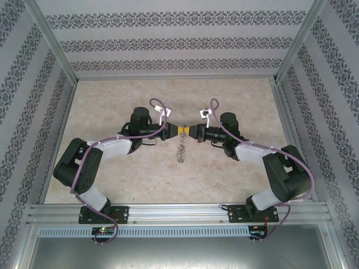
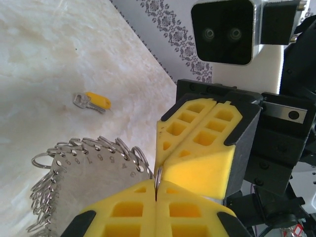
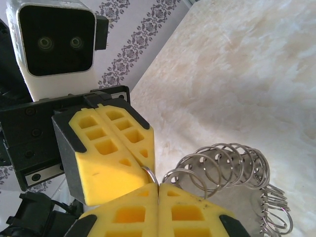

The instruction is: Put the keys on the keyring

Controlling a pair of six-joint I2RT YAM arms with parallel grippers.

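The left claw is clamped on one wire loop of the large silvery metal keyring, its rim fringed with such loops. The right claw, tip to tip with it, pinches the same loop above the middle of the tabletop. The tiny yellow-headed metal key lies flat on the tabletop, apart from the keyring.

Left gripper and right gripper meet tip to tip over the middle of the table. The keyring hangs beneath their junction, with one rim loop caught between the fingertips. The key lies on the table, apart from the keyring.
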